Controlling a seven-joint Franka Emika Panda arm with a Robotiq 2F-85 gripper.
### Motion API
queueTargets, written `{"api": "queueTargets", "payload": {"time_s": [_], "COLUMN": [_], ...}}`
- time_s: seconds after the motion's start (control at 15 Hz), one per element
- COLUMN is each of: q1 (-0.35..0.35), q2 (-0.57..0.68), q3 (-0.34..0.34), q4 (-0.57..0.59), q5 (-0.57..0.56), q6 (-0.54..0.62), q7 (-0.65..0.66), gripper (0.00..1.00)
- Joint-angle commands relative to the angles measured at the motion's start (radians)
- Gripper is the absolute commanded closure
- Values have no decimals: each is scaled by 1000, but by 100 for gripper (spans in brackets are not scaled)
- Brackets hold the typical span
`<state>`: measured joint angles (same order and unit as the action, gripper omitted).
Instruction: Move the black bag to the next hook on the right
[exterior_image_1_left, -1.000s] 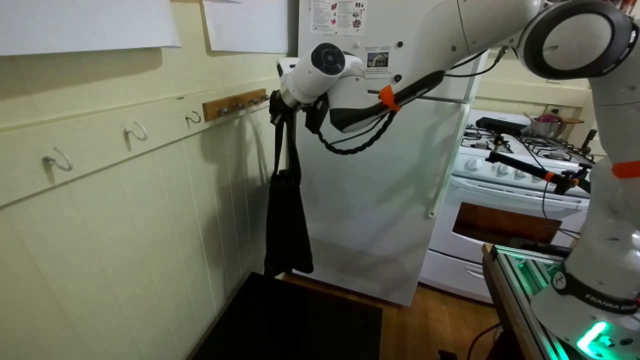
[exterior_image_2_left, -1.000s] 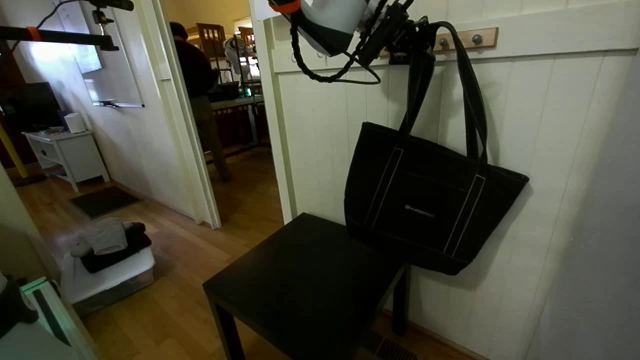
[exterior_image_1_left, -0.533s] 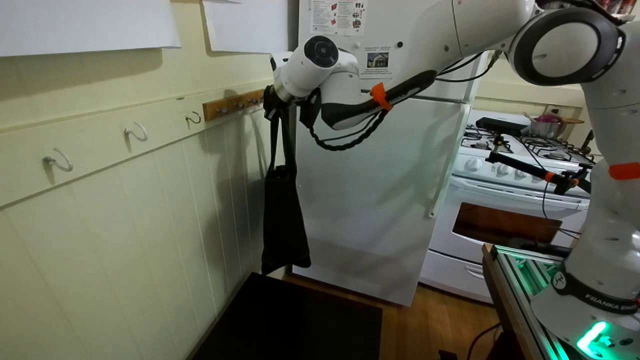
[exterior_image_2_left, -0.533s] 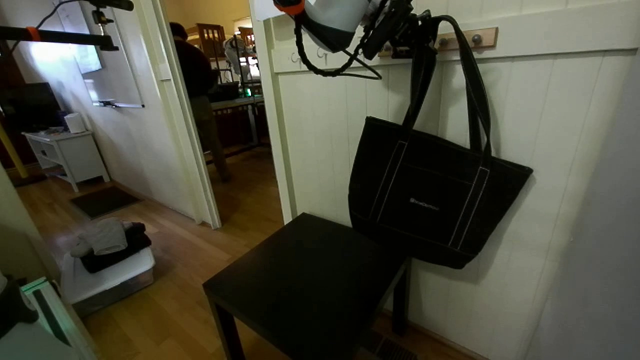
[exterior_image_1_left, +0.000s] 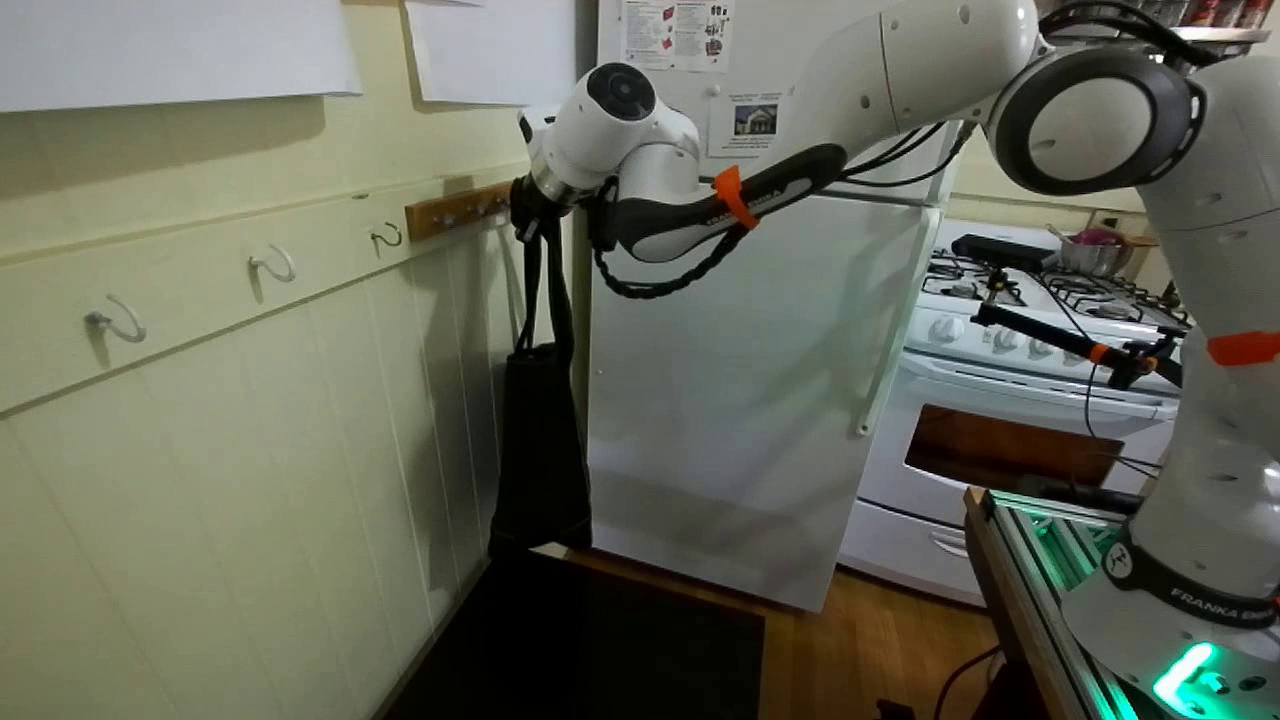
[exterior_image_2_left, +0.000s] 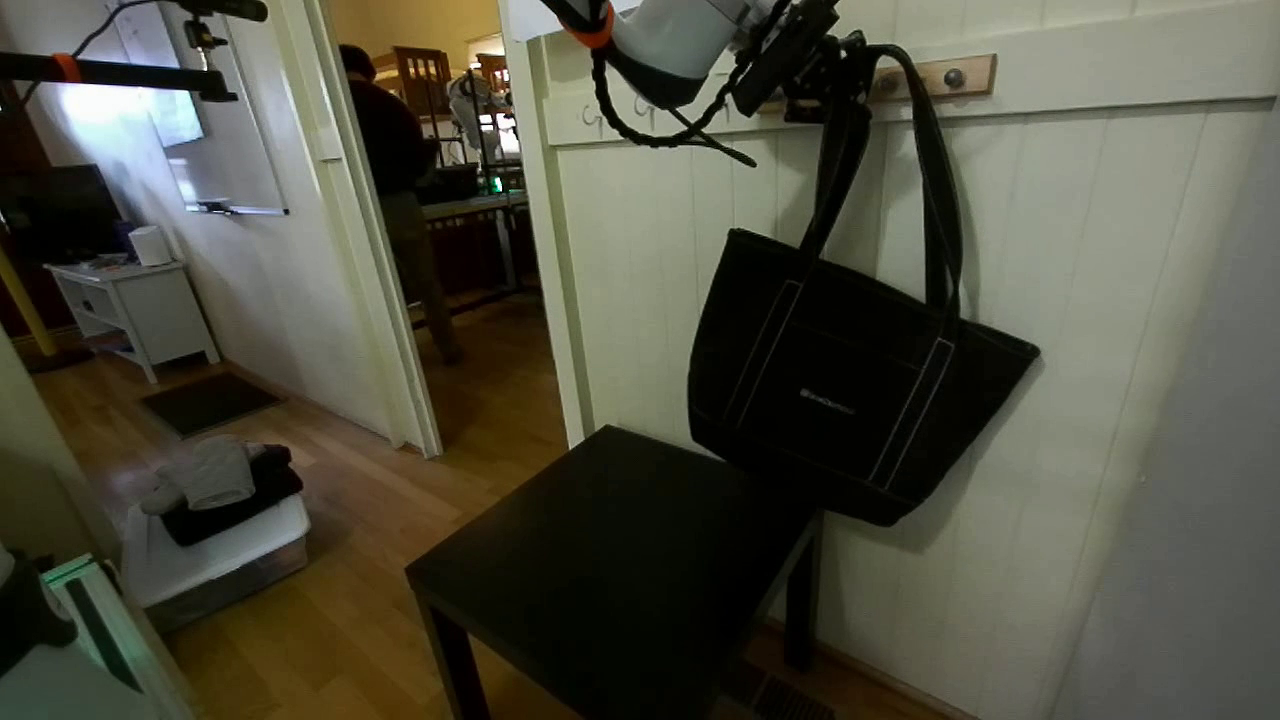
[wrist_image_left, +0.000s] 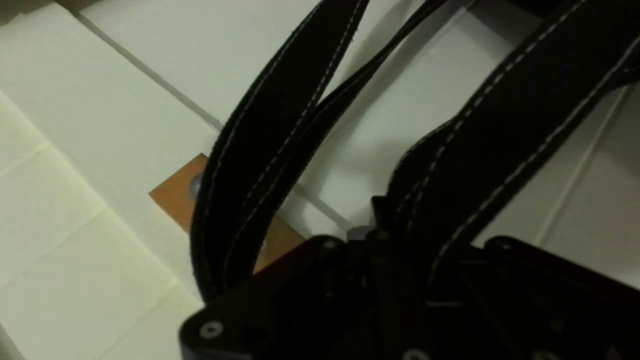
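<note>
The black bag (exterior_image_1_left: 545, 450) hangs by its straps from my gripper (exterior_image_1_left: 528, 215), beside the wall. In an exterior view the bag (exterior_image_2_left: 850, 390) shows its broad side, tilted, with the gripper (exterior_image_2_left: 845, 75) at the straps' top. In the wrist view a bag strap (wrist_image_left: 470, 150) runs into the gripper (wrist_image_left: 385, 220), which looks shut on it; the fingertips are dark and partly hidden. A wooden peg rack (exterior_image_1_left: 450, 214) is fixed to the wall rail. The gripper is close to its far end. Its pegs also show in an exterior view (exterior_image_2_left: 955, 78); some are hidden behind gripper and straps.
A dark hook (exterior_image_1_left: 387, 235) and two white hooks, one nearer the rack (exterior_image_1_left: 272, 265) and one farther (exterior_image_1_left: 118, 322), sit along the rail. A white fridge (exterior_image_1_left: 720, 420) stands beside the bag. A black table (exterior_image_2_left: 610, 560) stands below the bag.
The gripper and bag have moved closer to the wall and the peg rack, leftward in an exterior view. The bag has swung slightly. The straps stay in the gripper.
</note>
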<state>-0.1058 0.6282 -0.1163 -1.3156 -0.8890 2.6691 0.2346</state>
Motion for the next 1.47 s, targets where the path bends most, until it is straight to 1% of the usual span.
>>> {"api": "queueTargets", "payload": {"time_s": [0.0,0.47,1.13,1.4], "q1": [23,34,37,38], "q2": [47,132,238,281], "q3": [-26,-35,-35,-38], "q4": [100,211,373,441], "q5": [69,144,246,288], "q6": [-41,-82,-137,-183], "q7": [-104,-217,-344,-386], "gripper": [98,98,98,98]}}
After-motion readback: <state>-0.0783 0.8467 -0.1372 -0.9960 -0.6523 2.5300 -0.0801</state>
